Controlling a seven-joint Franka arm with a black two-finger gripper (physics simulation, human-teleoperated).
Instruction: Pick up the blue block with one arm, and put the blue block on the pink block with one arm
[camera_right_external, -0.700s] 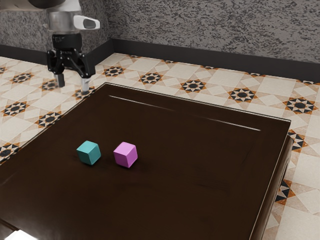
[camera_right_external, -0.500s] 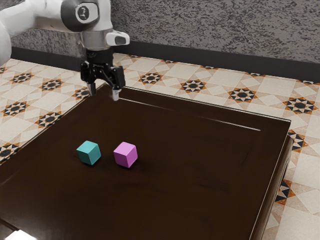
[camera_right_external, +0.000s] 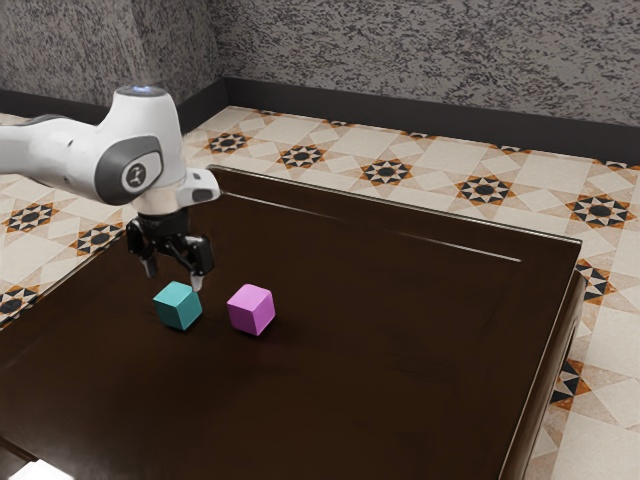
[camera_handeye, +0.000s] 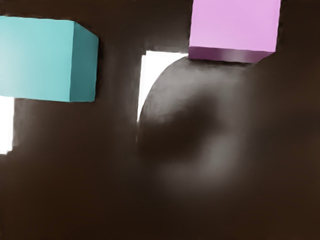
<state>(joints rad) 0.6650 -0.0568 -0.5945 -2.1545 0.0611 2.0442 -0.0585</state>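
On my exterior feed the end effector (camera_right_external: 174, 276) hangs just above the blue block (camera_right_external: 178, 305), a little toward its far side. Its fingers (camera_right_external: 197, 282) are spread wide with nothing between them, and they do not touch the block. The white arm (camera_right_external: 110, 165) comes in from the exterior view's left and bends down over the bench (camera_right_external: 400, 330). The blue block, which reads more teal than blue to me, sits flat on the dark bench top toward the exterior view's left. The pink block (camera_right_external: 250, 309) rests on the bench just beside it, toward the exterior view's right, with a narrow strip of bare bench between the two. Both are turned so that a vertical edge faces the camera. On the wrist feed I see the blue block (camera_handeye: 45, 57) and the pink block (camera_handeye: 234, 27) apart from each other on the glossy surface. Bright reflections and a rounded dark shadow lie on the bench (camera_handeye: 75, 190) between them. A patterned tile floor (camera_right_external: 440, 170) surrounds the bench, and a rough grey wall (camera_right_external: 450, 50) stands behind it.
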